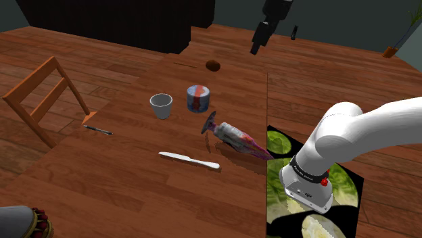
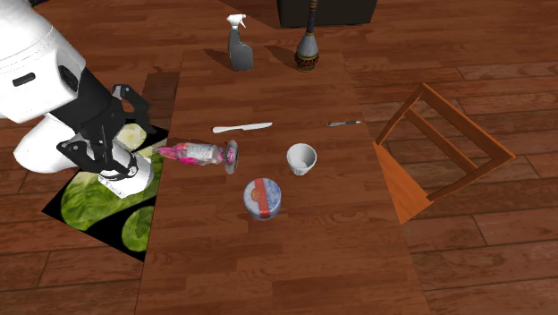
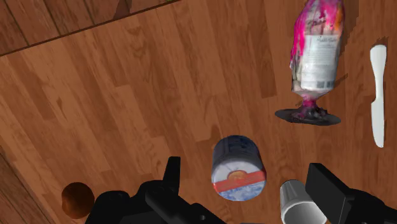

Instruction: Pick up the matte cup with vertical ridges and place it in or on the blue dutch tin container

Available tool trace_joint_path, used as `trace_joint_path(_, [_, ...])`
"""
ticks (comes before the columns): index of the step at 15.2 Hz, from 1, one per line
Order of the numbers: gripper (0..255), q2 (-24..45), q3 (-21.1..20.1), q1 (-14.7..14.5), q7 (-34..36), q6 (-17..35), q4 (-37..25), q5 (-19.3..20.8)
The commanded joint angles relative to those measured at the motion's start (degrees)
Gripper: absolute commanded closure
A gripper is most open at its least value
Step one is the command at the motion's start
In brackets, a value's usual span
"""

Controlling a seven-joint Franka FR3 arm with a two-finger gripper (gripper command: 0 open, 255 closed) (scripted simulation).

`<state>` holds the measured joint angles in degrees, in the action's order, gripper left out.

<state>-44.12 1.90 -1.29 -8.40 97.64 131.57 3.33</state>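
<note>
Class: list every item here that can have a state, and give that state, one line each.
Gripper: open, holding nothing.
Ridged cup: upright, mouth up.
Blue tin: upright, looks closed.
Pink bottle: lying on its side.
White knife: lying flat.
Spray bottle: lying on its side.

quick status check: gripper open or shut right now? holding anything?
Gripper: open, fingers apart, holding nothing. The ridged cup stands on the table, not grasped.
</note>
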Motion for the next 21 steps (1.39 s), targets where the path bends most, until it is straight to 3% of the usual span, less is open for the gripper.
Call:
trace_joint_path(1, [0, 0.0, 0.0, 0.0, 0.0, 0.0, 0.0, 0.0])
trace_joint_path(12, [0, 14.3, -10.9, -1.5, 14.3, 13.9, 0.1, -2.0])
trace_joint_path(21, [0, 31.3, -19.1, -1.4, 27.3, 22.3, -7.2, 2.1])
